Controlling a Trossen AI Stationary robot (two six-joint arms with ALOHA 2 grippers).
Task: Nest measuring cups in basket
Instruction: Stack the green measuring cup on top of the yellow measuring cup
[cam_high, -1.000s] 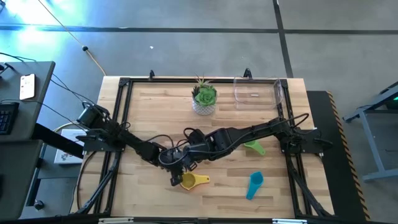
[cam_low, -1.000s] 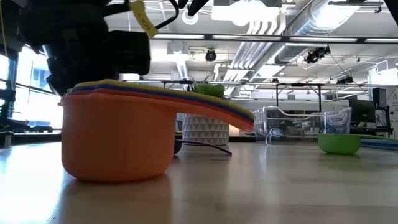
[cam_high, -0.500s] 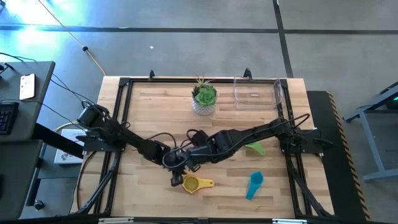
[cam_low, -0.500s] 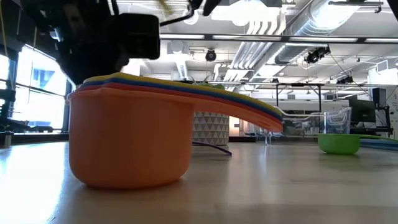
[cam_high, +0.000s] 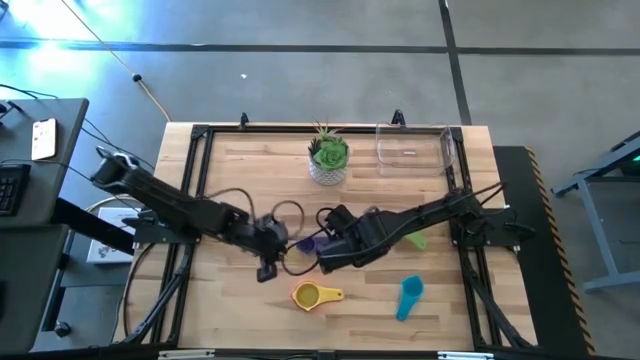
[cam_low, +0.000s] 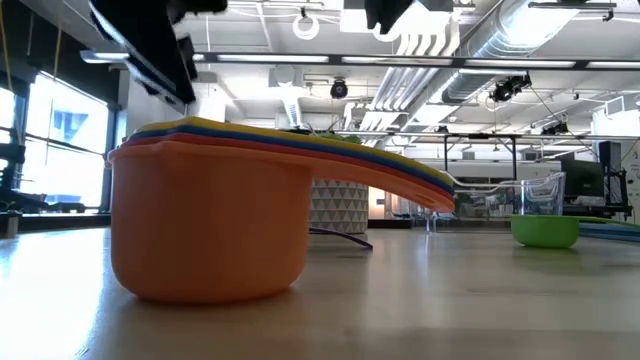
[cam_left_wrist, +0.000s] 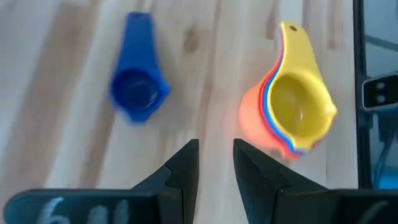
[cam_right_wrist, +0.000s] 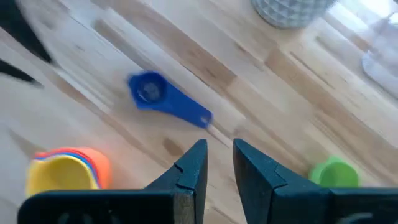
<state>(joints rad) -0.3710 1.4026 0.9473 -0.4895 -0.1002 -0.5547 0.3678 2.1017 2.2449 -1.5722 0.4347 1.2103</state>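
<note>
Your stack of nested cups (cam_high: 308, 295), yellow on top and orange at the bottom, sits on the wooden table (cam_high: 230, 170) toward the near edge, with nothing holding it. A small blue cup (cam_high: 306, 243) lies just beyond it, between the two grippers. The green cup (cam_high: 410, 238) is to the right, and the teal cup (cam_high: 409, 296) is near the right front. The clear basket (cam_high: 413, 146) stands at the far right, beside the potted plant (cam_high: 328, 158). Both the left gripper (cam_high: 266, 270) and the right gripper (cam_high: 325, 262) hover above the table, fingers nearly together with nothing in them. Behind the table you see an open workshop with ceiling ducts (cam_low: 470, 45).
</note>
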